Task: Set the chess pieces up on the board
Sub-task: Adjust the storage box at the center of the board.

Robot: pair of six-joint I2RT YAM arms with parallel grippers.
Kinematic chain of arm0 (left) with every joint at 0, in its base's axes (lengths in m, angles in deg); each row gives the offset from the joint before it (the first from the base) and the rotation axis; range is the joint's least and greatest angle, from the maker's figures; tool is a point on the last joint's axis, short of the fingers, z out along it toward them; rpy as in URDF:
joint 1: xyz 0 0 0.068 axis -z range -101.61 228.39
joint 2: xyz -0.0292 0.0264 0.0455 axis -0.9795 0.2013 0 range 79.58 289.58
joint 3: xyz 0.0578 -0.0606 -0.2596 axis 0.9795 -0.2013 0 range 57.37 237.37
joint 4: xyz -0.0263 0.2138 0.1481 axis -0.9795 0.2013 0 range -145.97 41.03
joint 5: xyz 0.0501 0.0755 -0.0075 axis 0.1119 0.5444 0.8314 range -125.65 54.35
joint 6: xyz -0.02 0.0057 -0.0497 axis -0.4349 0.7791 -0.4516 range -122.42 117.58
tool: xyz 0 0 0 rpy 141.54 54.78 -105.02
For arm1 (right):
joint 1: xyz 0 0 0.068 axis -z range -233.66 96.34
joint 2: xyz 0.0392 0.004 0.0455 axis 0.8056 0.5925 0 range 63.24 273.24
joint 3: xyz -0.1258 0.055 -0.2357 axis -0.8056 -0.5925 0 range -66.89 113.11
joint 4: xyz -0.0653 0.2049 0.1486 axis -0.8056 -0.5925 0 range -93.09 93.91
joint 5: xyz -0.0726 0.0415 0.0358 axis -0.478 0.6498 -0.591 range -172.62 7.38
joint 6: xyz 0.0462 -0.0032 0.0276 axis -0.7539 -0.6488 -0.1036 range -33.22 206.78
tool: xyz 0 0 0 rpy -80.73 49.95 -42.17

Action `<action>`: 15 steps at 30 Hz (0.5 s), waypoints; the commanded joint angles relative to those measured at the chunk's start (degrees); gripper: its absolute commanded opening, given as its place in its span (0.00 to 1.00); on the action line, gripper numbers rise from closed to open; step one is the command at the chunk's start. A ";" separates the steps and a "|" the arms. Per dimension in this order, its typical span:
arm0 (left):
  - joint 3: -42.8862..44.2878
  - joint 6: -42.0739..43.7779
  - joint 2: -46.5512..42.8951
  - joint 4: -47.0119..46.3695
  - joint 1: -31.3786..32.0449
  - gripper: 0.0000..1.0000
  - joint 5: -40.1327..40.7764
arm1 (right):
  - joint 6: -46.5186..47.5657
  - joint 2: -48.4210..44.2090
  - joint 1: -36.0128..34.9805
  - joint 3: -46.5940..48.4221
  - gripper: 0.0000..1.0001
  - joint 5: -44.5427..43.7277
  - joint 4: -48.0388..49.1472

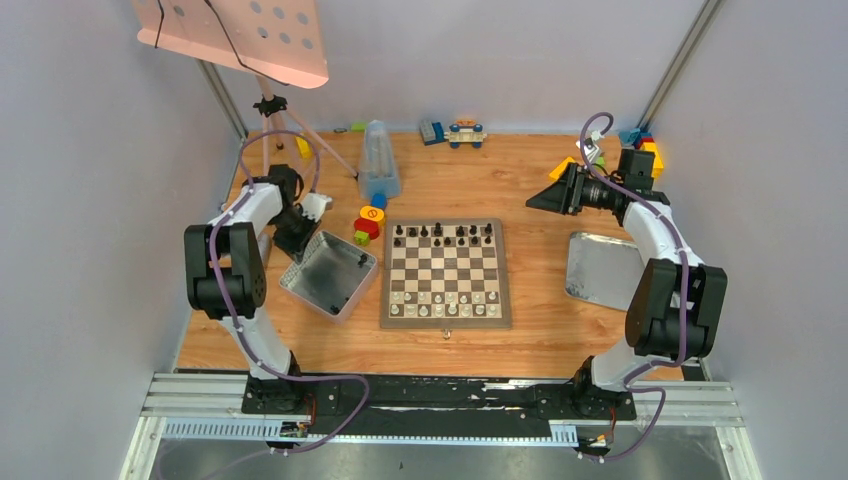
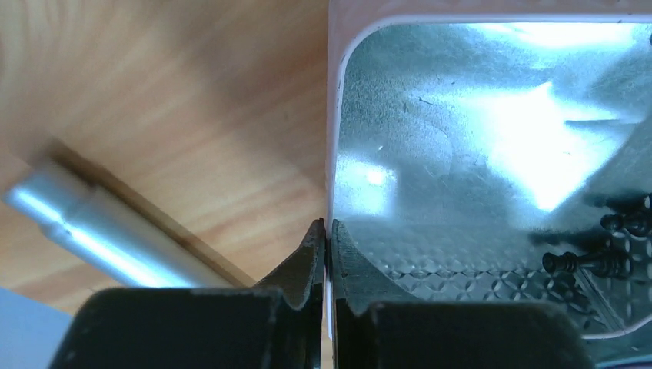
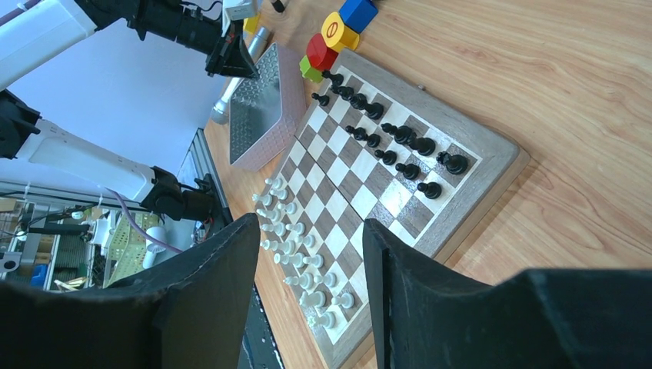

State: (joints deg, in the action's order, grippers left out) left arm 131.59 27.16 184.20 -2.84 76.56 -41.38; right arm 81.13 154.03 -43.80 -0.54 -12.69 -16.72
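From above, the grey metal rectangular tray (image 1: pixel 318 288) is sitting near the wooden table's (image 1: pixel 545 335) left edge, holding two black pieces (image 1: pixel 361 258), beside the square brown-and-cream wooden chessboard (image 1: pixel 445 272) carrying black chess pieces (image 1: pixel 443 233) along its far edge, white ones (image 1: pixel 445 299) along its near edge. The left wrist is showing the left gripper (image 2: pixel 327 231) pinching the tray's pale rim (image 2: pixel 336 115), black pieces (image 2: pixel 592 261) lying inside. The right wrist is showing the right gripper (image 3: pixel 310 223) spread, empty.

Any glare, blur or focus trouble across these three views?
Left wrist: strong glare whitens the tray floor, and the left gripper, shut on its rim, looks soft-edged. Right wrist: the right gripper blurs in the foreground, while the board is sharp. Top external: even light, no glare, pieces tiny but distinct.
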 commanded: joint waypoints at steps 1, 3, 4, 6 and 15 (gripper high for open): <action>-3.91 -6.83 -5.70 2.01 -3.00 0.07 -0.57 | 2.04 0.21 -0.13 -0.25 0.52 1.53 0.98; -6.20 -7.52 -7.52 1.44 -4.69 0.10 -0.24 | 2.03 0.58 -0.13 -0.17 0.52 1.58 0.97; -7.03 -7.72 -7.95 1.54 -5.30 0.12 -0.24 | 2.04 0.76 -0.12 -0.04 0.52 1.68 0.99; -7.30 -7.50 -8.93 2.59 -6.78 0.17 -0.99 | 2.05 1.11 -0.15 0.05 0.52 1.87 0.91; -4.12 2.94 -15.32 1.95 -7.47 0.37 -10.38 | 2.05 1.39 -0.21 0.01 0.52 1.55 0.83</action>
State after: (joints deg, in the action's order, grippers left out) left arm 124.25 24.41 172.83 -0.15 69.13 -45.30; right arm 81.17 155.21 -43.80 -0.54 -12.51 -16.74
